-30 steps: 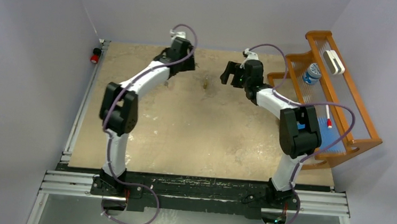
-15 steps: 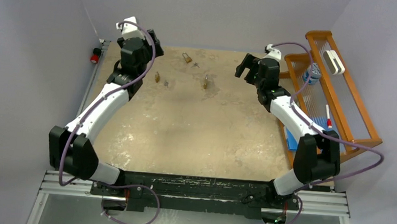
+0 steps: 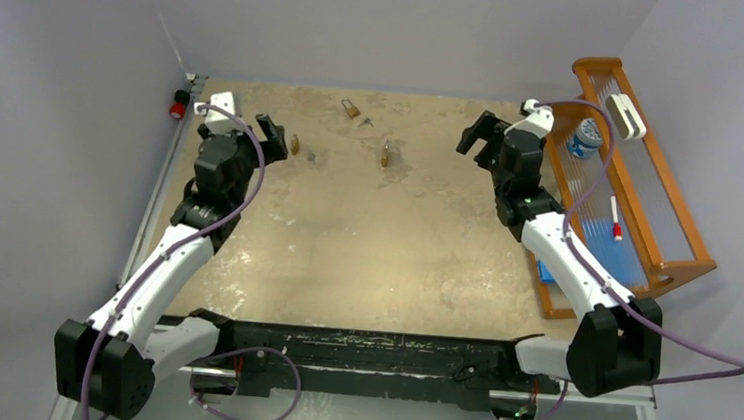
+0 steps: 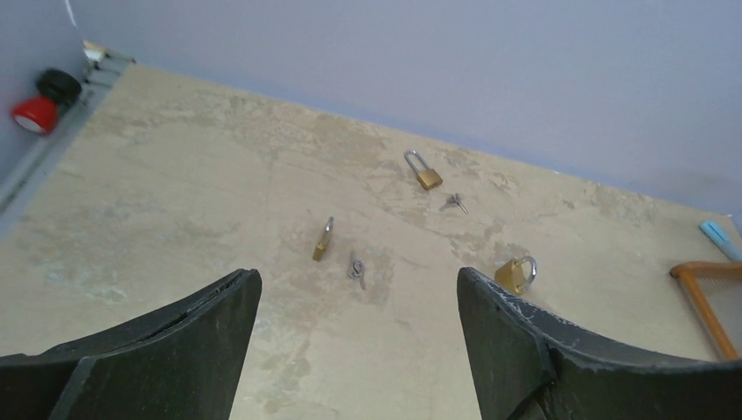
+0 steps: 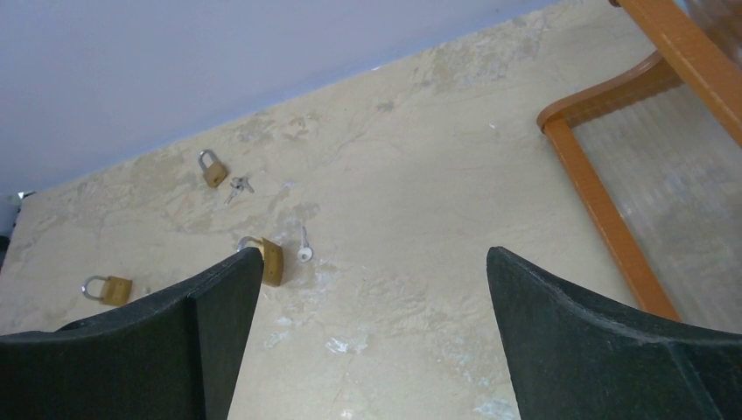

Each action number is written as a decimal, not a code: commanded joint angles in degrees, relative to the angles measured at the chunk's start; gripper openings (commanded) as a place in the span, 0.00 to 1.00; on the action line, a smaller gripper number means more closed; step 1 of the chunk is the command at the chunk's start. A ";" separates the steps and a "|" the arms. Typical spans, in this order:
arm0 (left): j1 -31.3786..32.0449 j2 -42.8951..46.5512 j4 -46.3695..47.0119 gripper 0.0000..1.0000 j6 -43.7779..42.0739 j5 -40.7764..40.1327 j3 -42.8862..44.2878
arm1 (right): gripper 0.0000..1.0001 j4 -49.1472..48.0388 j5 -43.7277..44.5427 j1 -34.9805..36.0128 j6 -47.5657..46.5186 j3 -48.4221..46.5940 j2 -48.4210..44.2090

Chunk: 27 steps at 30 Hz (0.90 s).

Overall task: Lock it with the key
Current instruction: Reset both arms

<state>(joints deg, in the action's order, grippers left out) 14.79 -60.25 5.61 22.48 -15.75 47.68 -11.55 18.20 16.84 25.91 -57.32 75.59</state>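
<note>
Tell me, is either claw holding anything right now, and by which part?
Nothing is held. The left claw and the right claw are both open and empty; the padlocks and keys lie loose on the table.

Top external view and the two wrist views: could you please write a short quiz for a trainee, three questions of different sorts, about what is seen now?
1. Choose one. Right beside the far padlock lie: A) small keys, B) a red pen, C) a bottle.
2. True or false: the left hand holds a key.
3. Fill in: the wooden rack stands on the robot's ____ side.

Key
1. A.
2. False. The left hand is open and empty, and so is the right hand.
3. right.
</note>
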 commanded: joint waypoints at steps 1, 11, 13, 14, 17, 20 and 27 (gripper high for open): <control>-0.11 4.49 9.31 0.82 -9.42 -2.48 -1.81 | 0.99 -6.87 1.60 0.21 -4.73 2.72 -4.83; -0.11 6.11 13.31 0.84 -11.66 -1.83 -5.07 | 0.99 -5.27 1.21 0.36 -9.75 0.89 -4.19; -0.11 6.65 14.15 0.84 -12.01 -2.12 -5.74 | 0.99 -4.19 1.05 0.31 -9.98 0.15 -3.82; -0.17 6.71 14.35 0.85 -12.14 -1.45 -5.79 | 0.99 -3.83 1.00 0.33 -9.98 -0.10 -3.65; -0.20 6.14 13.61 0.85 -12.26 1.36 -5.06 | 0.99 -3.70 -0.63 0.35 -10.24 0.14 -3.82; -0.20 5.98 13.70 0.86 -12.05 1.93 -4.89 | 0.99 -3.74 -1.30 0.31 -10.50 0.38 -4.25; -0.20 6.26 12.75 0.87 -12.13 1.16 -3.94 | 0.99 -4.42 -0.10 0.34 -10.94 1.30 -5.37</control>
<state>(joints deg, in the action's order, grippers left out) 14.76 -54.94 16.16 10.98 -15.18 42.02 -13.63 17.06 16.88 15.94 -54.43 72.34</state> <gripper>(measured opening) 0.862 0.987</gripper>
